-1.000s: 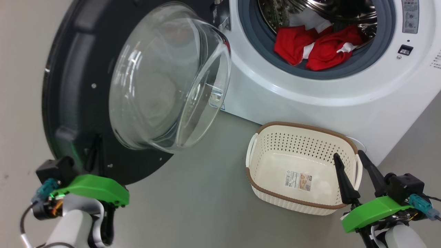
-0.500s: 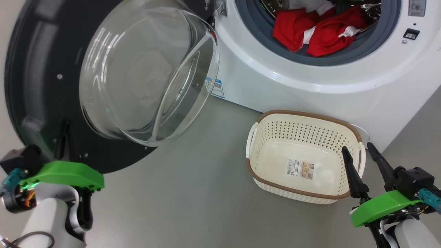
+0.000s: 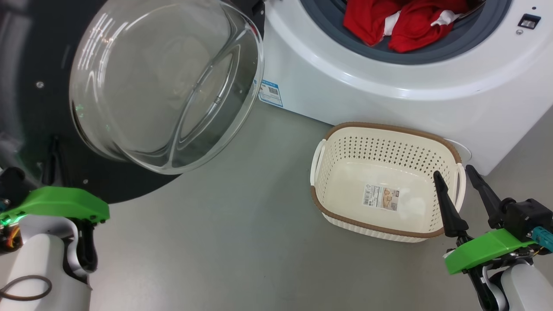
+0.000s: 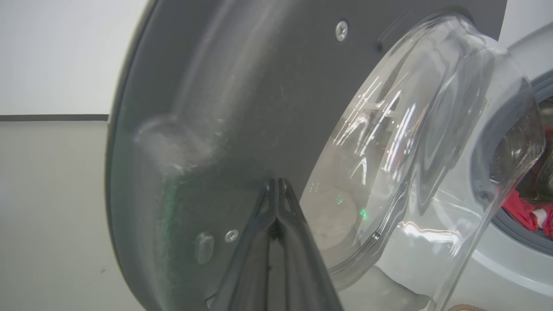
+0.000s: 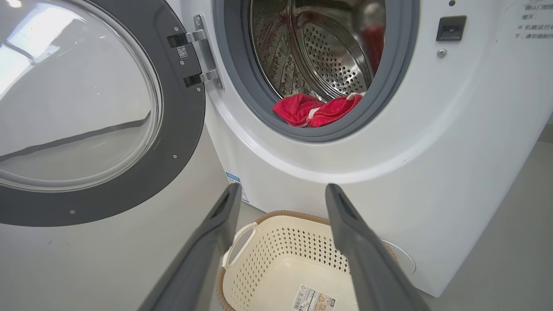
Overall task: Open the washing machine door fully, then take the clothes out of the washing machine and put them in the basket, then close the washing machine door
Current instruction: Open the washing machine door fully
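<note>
Showing left gripper (image 4: 276, 185) pinched closed, tips close to the dark inner face of the washing machine door (image 4: 242, 86); contact not discernible. Swung wide open, with glossy black rim and clear bulging glass bowl. Right gripper (image 5: 283, 190) spread wide, empty, just beside the basket (image 5: 276, 246): cream, perforated, brown-rimmed, on the floor (image 5: 86, 268) before the washing machine (image 5: 432, 151). Red-and-white clothes (image 5: 317, 112) heaped at the drum (image 5: 332, 56) mouth, behind the grey gasket (image 5: 235, 86).
</note>
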### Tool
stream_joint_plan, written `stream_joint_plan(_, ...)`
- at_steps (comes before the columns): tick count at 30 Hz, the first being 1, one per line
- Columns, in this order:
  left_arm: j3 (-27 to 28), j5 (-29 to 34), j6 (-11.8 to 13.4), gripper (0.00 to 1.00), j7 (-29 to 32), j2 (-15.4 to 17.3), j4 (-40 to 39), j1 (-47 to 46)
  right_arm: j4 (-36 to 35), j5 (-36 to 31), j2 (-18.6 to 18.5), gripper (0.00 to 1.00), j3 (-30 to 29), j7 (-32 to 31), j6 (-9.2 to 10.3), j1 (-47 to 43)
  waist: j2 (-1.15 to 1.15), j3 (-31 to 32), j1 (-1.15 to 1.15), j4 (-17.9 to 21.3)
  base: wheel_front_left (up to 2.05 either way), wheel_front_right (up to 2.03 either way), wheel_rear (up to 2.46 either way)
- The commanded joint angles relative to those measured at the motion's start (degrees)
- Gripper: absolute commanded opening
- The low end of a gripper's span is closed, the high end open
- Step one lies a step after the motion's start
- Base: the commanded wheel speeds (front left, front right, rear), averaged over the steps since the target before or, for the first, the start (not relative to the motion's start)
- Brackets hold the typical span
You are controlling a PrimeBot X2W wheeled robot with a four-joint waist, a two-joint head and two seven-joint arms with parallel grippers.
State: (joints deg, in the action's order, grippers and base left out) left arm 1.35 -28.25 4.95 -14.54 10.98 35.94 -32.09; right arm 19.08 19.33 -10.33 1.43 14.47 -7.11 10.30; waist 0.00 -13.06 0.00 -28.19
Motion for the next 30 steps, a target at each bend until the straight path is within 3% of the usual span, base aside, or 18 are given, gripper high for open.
stream_joint_plan(1, 2.8, 0.8, -0.2, 0.0, -0.5, 3.0, -0.4, -2.4, -1.7, -1.1, -0.5, 1.0, 1.5, 0.5, -0.37, 1.1, 0.0, -0.3, 0.0, 0.1, 0.0, 0.0, 0.0)
stream_joint_plan(15, 6.5, 5.7, -3.3, 0.0, -0.5, 3.9, 5.6, -5.1, -1.6, -1.0, -0.7, 1.0, 2.0, 0.5, -0.37, 1.2, 0.0, -0.5, 0.0, 1.0, 0.0, 0.0, 0.0)
stream_joint_plan(24, 7.2, 8.8, -4.7, 0.0, -0.5, 2.5, 2.4, -3.0, -1.3, -1.0, 0.9, 1.0, 1.6, 0.5, -0.37, 0.8, 0.0, 2.0, 0.0, 1.1, 0.0, 0.0, 0.0)
stream_joint_plan(25, 7.3, 9.2, -4.6, 0.09, -0.5, 2.4, 1.3, -2.7, -1.3, -1.1, 1.1, 1.0, 1.5, 0.5, -0.37, 0.8, 0.0, 2.3, 0.0, 1.2, 0.0, 0.0, 0.0)
stream_joint_plan(26, 7.3, 9.2, -4.6, 0.09, -0.5, 2.4, 1.3, -2.7, -1.3, -1.1, 1.1, 1.0, 1.5, 0.5, -0.37, 0.8, 0.0, 2.3, 0.0, 1.2, 0.0, 0.0, 0.0)
stream_joint_plan(28, 7.2, 9.9, -4.2, 0.48, -0.5, 2.2, -0.5, -1.7, -1.4, -1.0, 1.7, 1.0, 1.3, 0.5, -0.37, 0.8, 0.0, 3.0, 0.0, 1.5, 0.0, 0.0, 0.0)
stream_joint_plan(29, 6.9, 10.3, -4.1, 0.95, -0.5, 2.2, -1.5, -1.2, -1.5, -1.1, 2.0, 1.0, 1.1, 0.5, -0.37, 0.7, 0.0, 3.4, 0.0, 1.7, 0.0, 0.0, 0.0)
stream_joint_plan(30, 6.7, 10.8, -3.9, 1.0, -0.5, 2.3, -2.6, -0.9, -1.6, -1.2, 2.4, 1.0, 1.0, 0.5, -0.37, 0.6, 0.0, 3.7, 0.0, 1.9, 0.0, 0.0, 0.0)
